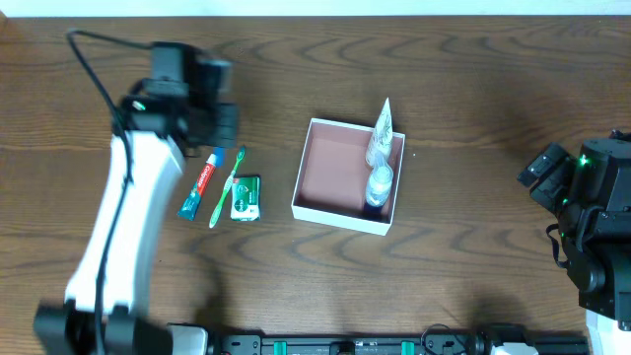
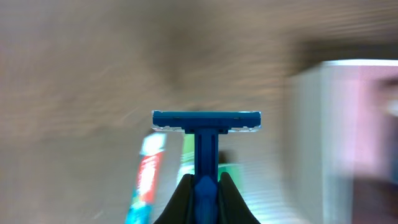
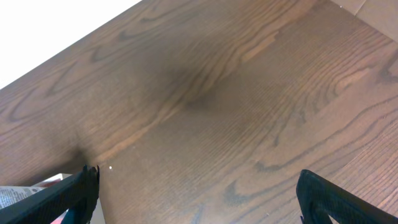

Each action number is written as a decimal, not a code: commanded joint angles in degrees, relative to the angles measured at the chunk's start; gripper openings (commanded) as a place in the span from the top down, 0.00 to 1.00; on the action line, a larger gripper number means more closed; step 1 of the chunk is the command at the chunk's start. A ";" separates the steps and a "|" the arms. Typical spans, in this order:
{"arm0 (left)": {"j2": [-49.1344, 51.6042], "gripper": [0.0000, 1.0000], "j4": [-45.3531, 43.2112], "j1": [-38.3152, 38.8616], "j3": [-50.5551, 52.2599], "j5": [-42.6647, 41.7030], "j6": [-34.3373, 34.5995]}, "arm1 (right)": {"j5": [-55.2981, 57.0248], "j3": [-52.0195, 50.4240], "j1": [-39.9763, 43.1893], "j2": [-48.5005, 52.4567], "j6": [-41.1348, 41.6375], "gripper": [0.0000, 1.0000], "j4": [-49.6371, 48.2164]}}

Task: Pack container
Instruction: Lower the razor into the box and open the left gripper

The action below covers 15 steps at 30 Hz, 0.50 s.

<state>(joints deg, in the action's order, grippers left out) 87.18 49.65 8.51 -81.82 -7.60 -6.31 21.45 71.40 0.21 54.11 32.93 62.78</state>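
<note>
The container (image 1: 335, 216), a shallow white-walled box with a reddish-brown inside, sits mid-table. A white tube (image 1: 381, 133) and a small clear bottle (image 1: 379, 185) lie along its right side. My left gripper (image 1: 212, 110) hovers left of it, above the loose toiletries. In the left wrist view it (image 2: 205, 186) is shut on the handle of a blue razor (image 2: 206, 121), with the container (image 2: 348, 124) blurred at the right. My right gripper (image 3: 196, 193) is open and empty over bare wood, far right of the container.
On the table left of the container lie a red-and-teal toothpaste tube (image 1: 199, 183), a green toothbrush (image 1: 227, 185) and a small green packet (image 1: 245, 197). The right arm (image 1: 596, 212) sits at the right edge.
</note>
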 commanded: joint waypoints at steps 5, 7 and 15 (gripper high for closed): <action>1.25 0.94 -0.85 17.29 1.53 0.68 8.50 | 0.59 0.15 0.37 -0.09 0.90 0.01 0.02; 3.41 0.94 -1.18 19.61 2.12 3.50 12.31 | 0.59 0.15 0.37 -0.09 0.87 0.01 0.04; 15.32 0.94 -8.13 23.69 2.38 5.51 18.32 | 0.61 0.15 0.37 -0.09 0.87 0.01 0.02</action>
<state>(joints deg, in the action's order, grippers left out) 99.55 42.26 31.35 -79.94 -3.81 8.38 21.43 71.40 0.21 54.11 32.93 62.78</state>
